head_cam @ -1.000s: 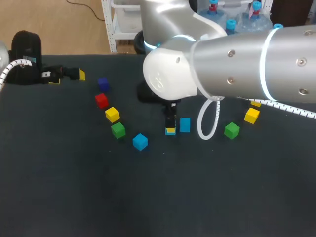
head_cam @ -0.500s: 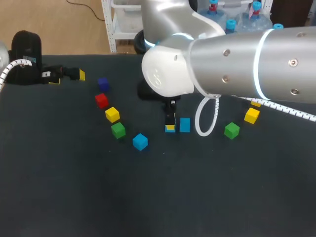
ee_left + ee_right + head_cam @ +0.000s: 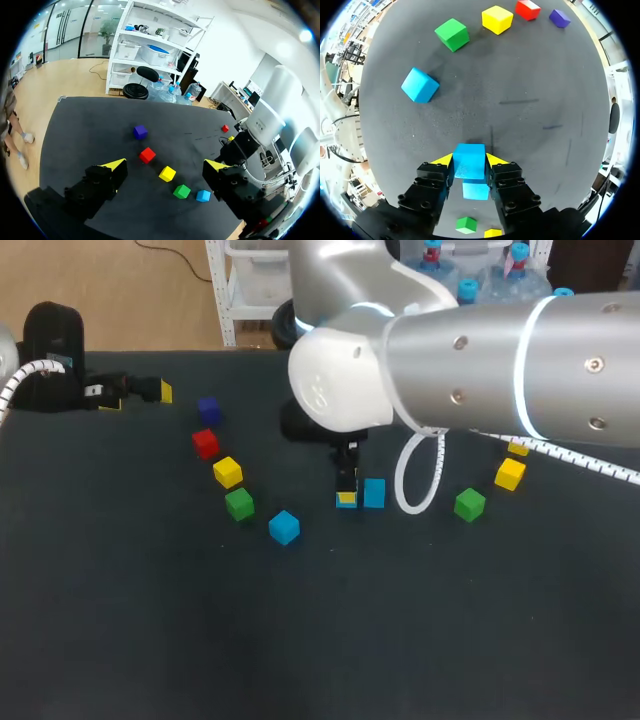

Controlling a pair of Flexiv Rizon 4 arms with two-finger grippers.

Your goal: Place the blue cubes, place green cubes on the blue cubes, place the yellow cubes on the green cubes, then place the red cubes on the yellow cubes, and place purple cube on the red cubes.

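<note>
My right gripper (image 3: 469,161) is shut on a blue cube (image 3: 469,154), low over the table's middle. In the head view that gripper (image 3: 346,498) hides most of the cube. A second blue cube (image 3: 374,492) (image 3: 475,190) lies right beside it. A third blue cube (image 3: 284,527) (image 3: 420,85) sits to the left. From it a row runs back and left: green (image 3: 239,504), yellow (image 3: 228,472), red (image 3: 206,443), purple (image 3: 208,408). Another green cube (image 3: 469,504) and yellow cube (image 3: 510,474) lie to the right. My left gripper (image 3: 137,395) (image 3: 166,164) stands open and empty at the far left.
The black table (image 3: 300,640) is bare across its whole front half. My right arm's thick body (image 3: 480,370) hangs over the back right and hides part of the table there. A white cable loop (image 3: 415,485) dangles from it near the blue cube.
The right arm has shifted only very slightly, still holding the blue cube. The loose cubes and the left arm have not moved.
</note>
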